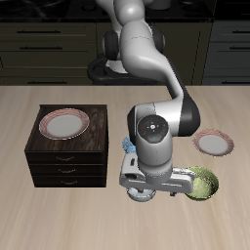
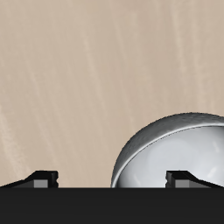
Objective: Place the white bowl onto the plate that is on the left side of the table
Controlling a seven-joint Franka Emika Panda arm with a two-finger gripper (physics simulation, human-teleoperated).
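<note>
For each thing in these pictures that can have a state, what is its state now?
gripper: low over the table, beside the bowls; open.
white bowl: upright on the table, not grasped.
green speckled bowl: upright on the table.
cabinet: drawers closed.
plate on the cabinet: lying flat, empty.
plate on the table: lying flat, empty.

Even, soft simulator light, faint shadow under the arm (image 1: 146, 59), low resolution, no glare, slight pixel blur.
</note>
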